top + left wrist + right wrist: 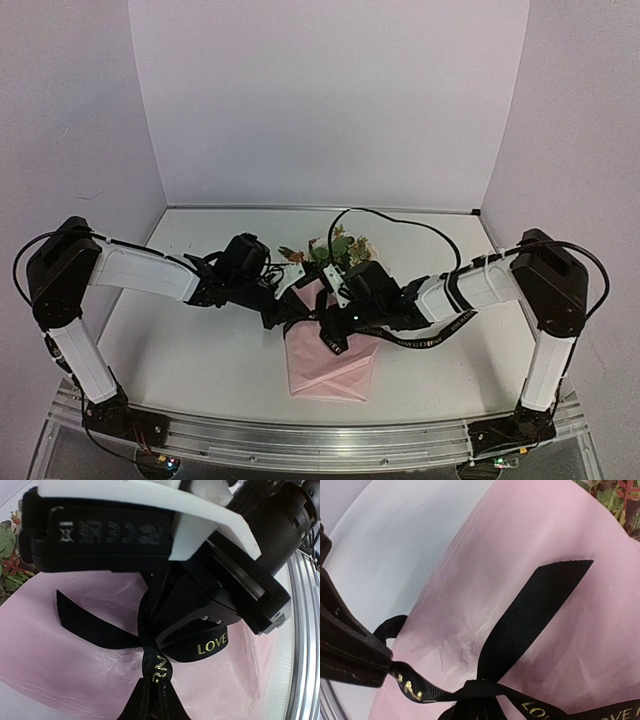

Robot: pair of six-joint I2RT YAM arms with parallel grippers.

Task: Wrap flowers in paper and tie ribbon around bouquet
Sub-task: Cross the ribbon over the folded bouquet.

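The bouquet (330,350) lies on the white table (190,350) midway between the two arms. Its flowers (336,247) point toward the back wall and the pink paper (345,375) is folded around the stems on the near side. From where I stand the wrapping looks done and the tying is in hand: the ribbon (535,605) is crossed into a small knot over the middle of the paper, with one cut tail lying loose and flat on it. The left gripper (152,692) is pinched shut on the ribbon just beside the knot. The right gripper (376,667) is clamped shut on the other strand, which runs out of its tip toward the same knot. I'd say the next move is to draw the two strands apart evenly, snug enough to cinch the cone. The pull has to be gentle, so the soft paper doesn't crumple or tear and the bundle isn't dragged across the table. The ribbon carries gold lettering: "LOVE" reads plainly, and the letters around it are too bent or cut off to read. A black housing (100,535) close above the left wrist camera bears a row of moulded symbols I can't make out.
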